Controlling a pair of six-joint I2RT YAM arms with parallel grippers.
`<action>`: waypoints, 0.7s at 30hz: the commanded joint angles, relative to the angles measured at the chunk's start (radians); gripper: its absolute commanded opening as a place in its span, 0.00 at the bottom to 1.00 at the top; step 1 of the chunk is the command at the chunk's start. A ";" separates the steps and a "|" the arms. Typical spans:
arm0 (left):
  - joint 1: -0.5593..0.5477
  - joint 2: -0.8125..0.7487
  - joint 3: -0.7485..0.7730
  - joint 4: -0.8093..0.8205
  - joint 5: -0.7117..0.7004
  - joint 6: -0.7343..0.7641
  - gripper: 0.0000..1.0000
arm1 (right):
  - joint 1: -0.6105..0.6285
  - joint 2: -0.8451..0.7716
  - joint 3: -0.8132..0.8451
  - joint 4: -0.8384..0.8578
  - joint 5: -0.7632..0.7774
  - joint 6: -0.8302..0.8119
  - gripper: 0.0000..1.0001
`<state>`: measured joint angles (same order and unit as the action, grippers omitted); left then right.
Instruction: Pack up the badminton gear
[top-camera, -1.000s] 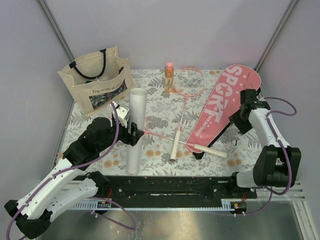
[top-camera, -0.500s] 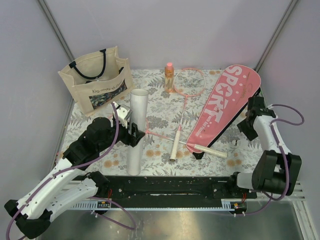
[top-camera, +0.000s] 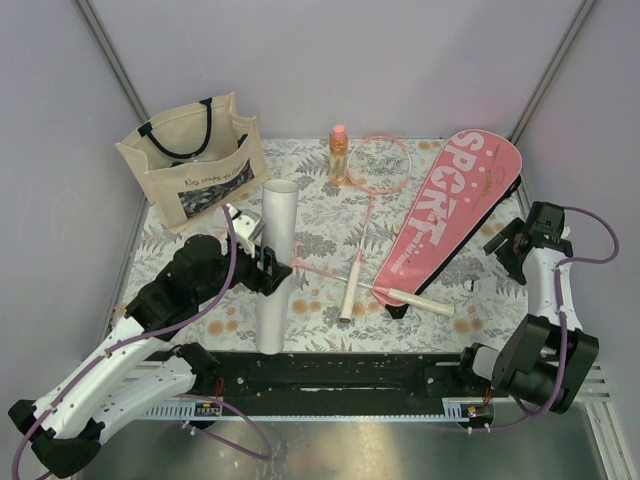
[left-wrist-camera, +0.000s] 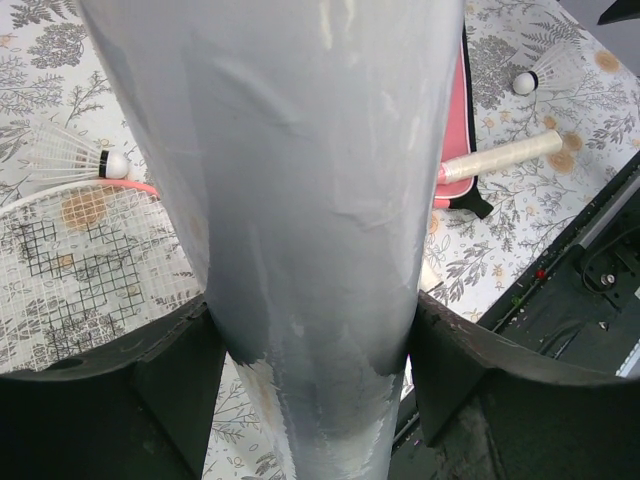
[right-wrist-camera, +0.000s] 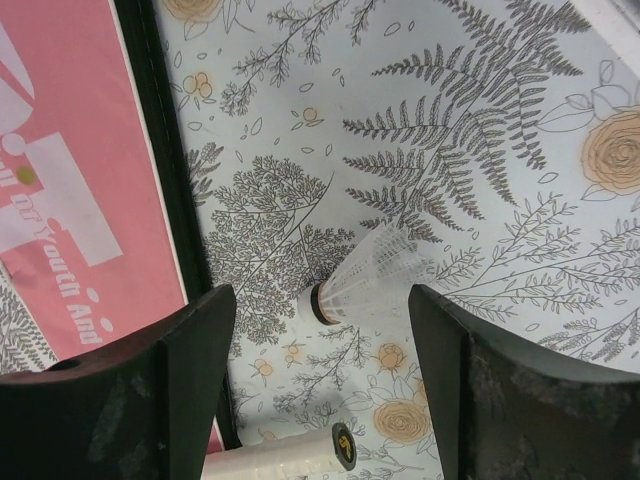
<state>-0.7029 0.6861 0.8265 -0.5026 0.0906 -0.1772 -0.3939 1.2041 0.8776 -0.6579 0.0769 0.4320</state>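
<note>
My left gripper (top-camera: 268, 268) is shut on the long white tube (top-camera: 274, 250), which fills the left wrist view (left-wrist-camera: 300, 200) and stands tilted above the table. One pink racket (top-camera: 372, 170) lies mid-table; its net and a shuttlecock (left-wrist-camera: 75, 160) show under the tube. The second racket's white handle (top-camera: 415, 298) lies across the narrow end of the pink "SPORT" cover (top-camera: 450, 205). My right gripper (top-camera: 510, 240) is open above a white shuttlecock (right-wrist-camera: 365, 285) lying on the cloth beside the cover's black edge (right-wrist-camera: 165, 150).
A beige tote bag (top-camera: 190, 165) stands at the back left. An orange bottle with a pink cap (top-camera: 339, 152) stands at the back middle. Another shuttlecock (left-wrist-camera: 545, 75) lies near the net under the tube. The black rail (top-camera: 330, 372) runs along the near edge.
My right arm has swung right and nearer, off the cover, and now hangs over the shuttlecock. The left gripper has barely moved the tube.
</note>
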 joint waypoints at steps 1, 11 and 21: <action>-0.007 -0.022 0.045 0.081 0.031 -0.018 0.59 | -0.040 0.032 -0.019 0.038 -0.118 -0.052 0.80; -0.018 -0.037 0.049 0.082 0.043 -0.019 0.59 | -0.068 0.127 -0.023 0.057 -0.154 -0.076 0.83; -0.020 -0.053 0.048 0.081 0.035 -0.018 0.59 | -0.069 0.144 -0.034 0.066 -0.299 -0.087 0.60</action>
<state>-0.7181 0.6540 0.8295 -0.5022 0.1089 -0.1848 -0.4591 1.3682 0.8478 -0.6144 -0.1371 0.3580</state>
